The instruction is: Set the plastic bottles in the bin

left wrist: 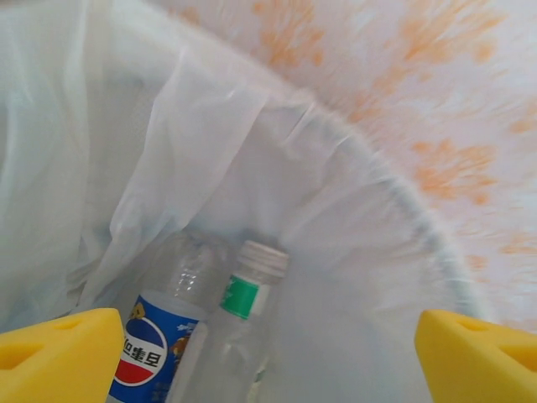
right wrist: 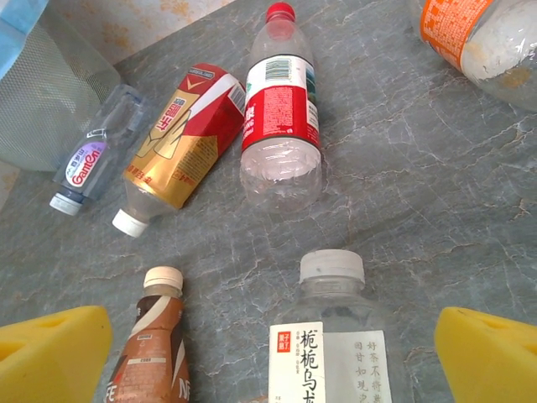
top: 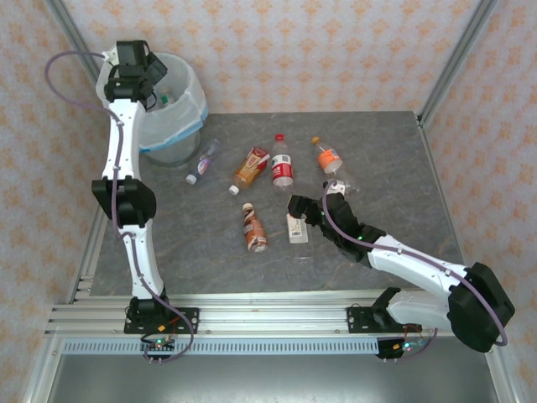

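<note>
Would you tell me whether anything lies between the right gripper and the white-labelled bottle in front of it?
Nothing visible does: the open right gripper frames the white-labelled bottle directly, with bare table around its cap. The brown bottle lies close beside it on its left and might get nudged as the gripper closes.

Just ahead of our right gripper (right wrist: 270,357) lies a white-labelled bottle (right wrist: 329,357), cap pointing away, with a brown bottle (right wrist: 151,353) at its left. Farther ahead we see a red-labelled bottle (right wrist: 281,126), a gold-and-red bottle (right wrist: 186,138) and a small clear bottle (right wrist: 88,159). An orange-labelled bottle (right wrist: 478,42) lies far right. Below our left gripper (left wrist: 268,353), the white-lined bin (left wrist: 252,151) holds a blue-labelled bottle (left wrist: 155,344) and a green-banded bottle (left wrist: 243,311).
</note>
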You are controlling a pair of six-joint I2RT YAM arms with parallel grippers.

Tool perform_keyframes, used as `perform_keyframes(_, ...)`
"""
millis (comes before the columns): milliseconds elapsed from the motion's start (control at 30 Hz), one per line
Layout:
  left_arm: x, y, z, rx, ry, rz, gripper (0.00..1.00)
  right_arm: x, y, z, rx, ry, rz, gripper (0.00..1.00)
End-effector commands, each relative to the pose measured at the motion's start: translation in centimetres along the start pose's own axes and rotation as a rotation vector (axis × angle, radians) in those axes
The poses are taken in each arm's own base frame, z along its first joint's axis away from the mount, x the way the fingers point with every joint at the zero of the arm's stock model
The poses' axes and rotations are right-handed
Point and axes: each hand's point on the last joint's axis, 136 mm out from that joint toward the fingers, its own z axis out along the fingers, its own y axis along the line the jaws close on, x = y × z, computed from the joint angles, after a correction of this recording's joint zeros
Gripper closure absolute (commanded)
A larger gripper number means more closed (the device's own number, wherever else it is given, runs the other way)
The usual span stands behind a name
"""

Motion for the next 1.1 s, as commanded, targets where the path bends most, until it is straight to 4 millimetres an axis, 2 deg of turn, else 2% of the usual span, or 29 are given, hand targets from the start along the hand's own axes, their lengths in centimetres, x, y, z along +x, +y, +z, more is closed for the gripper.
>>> perform_keyframes(0,-2.2,-1.4,-3.7,0.066,-0.028,-0.010,0.06,-0.7,0.2,-0.4,-0.004,-0.009,-0.017,0.01)
perform_keyframes(133,-2.6,-1.1,-4.7,0.060,-0.036,-0.008,0.00,-0.9,0.1,-0.4,-0.008,-0.032,-0.001,0.01)
perform_keyframes(233,-2.7,-1.5,-5.7,0.084,-0.026,-0.006,0.00,-1.3,-0.9,-0.5,0.034,-0.070,0.068,0.01)
perform_keyframes(433,-2.1,-3.2,-9.3,0.204,-0.005,0.001,0.00,-0.1,-1.5,-0.2,0.046,-0.019,0.028,0.01)
perform_keyframes(500,-2.1,-3.8,-11.6,0.250,-0.023,0.001,0.00,0.7,-2.1,-0.2,0.071,0.011,0.025,0.01)
perform_keyframes(700,0.9,-3.8,-15.7,0.331,-0.029,-0.013,0.00,3.1,-4.1,-0.6,0.129,0.086,0.045,0.01)
perform_keyframes(800,2.6,-3.6,-17.6,0.351,-0.019,0.009,0.00,4.0,-4.6,-1.0,0.126,0.110,0.052,0.01)
perform_keyframes(1000,6.0,-2.9,-21.0,0.378,0.020,0.065,0.00,4.1,-5.5,-1.4,0.149,0.105,-0.064,0.01)
perform_keyframes(1067,7.8,-2.4,-22.0,0.379,0.057,0.077,0.00,3.9,-5.3,-1.4,0.130,0.096,-0.116,0.01)
